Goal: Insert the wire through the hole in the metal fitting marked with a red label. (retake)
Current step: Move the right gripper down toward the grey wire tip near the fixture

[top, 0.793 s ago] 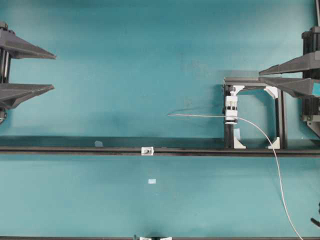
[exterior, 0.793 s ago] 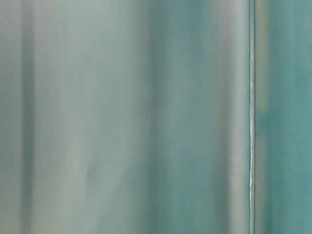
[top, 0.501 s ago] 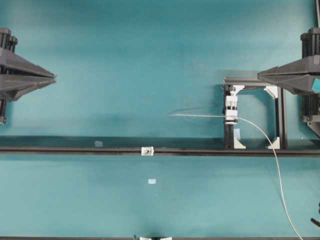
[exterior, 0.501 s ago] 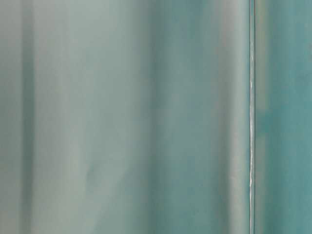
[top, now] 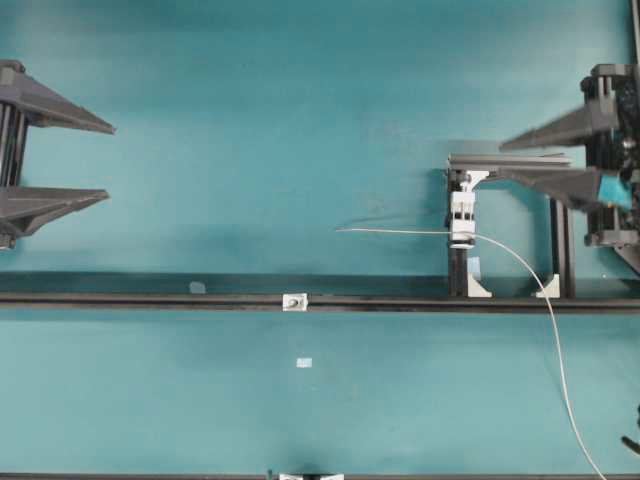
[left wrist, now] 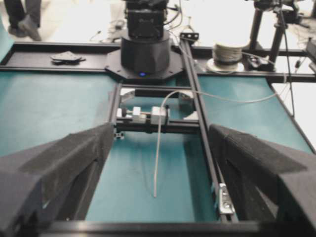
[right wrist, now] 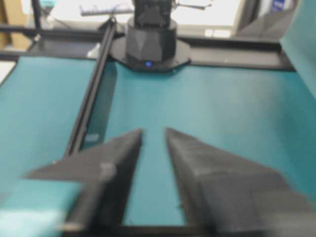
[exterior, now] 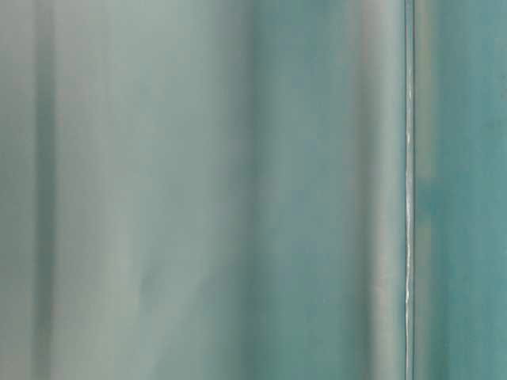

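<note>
Both hands, left [top: 110, 162] and right [top: 503, 161], gape empty, well apart from the wire [top: 400, 231].

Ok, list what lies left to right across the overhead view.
left gripper → metal fitting → wire's free tip → white clamp block → right gripper

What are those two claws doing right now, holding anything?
Left gripper: open, holding nothing.
Right gripper: open, holding nothing.
</note>
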{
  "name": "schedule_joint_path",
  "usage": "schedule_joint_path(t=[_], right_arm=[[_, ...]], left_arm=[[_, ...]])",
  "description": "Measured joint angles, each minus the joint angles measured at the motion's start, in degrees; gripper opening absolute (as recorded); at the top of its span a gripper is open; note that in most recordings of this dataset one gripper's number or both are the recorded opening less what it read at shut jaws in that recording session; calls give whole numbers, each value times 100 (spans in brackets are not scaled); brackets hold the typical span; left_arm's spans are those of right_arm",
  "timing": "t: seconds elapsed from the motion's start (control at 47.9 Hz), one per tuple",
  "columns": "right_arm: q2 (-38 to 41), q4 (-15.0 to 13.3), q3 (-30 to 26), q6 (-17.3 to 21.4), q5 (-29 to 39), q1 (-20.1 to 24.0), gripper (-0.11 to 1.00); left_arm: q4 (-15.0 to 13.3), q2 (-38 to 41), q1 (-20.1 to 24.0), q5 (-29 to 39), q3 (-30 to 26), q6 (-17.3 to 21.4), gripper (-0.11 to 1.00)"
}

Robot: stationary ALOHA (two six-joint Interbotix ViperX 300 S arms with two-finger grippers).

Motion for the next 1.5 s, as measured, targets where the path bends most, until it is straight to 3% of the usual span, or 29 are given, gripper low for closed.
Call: schedule_joint_path(t=[0.063,0.501,0.981,1.503], right_arm=[[26,0,0,18,0,-18,71],[1116,62,0,352,53,-149,70],[2250,62,-308,369,237,-141,70],[3287,53,-694,369,229,158,70]], left_arm=[[0,26,-9,0,26,-9,61],[0,1063,114,-97,97,-9,61],[-9,1828,149,-114,97,-35,61],[-18,2435,193,-123,70,-44,61]])
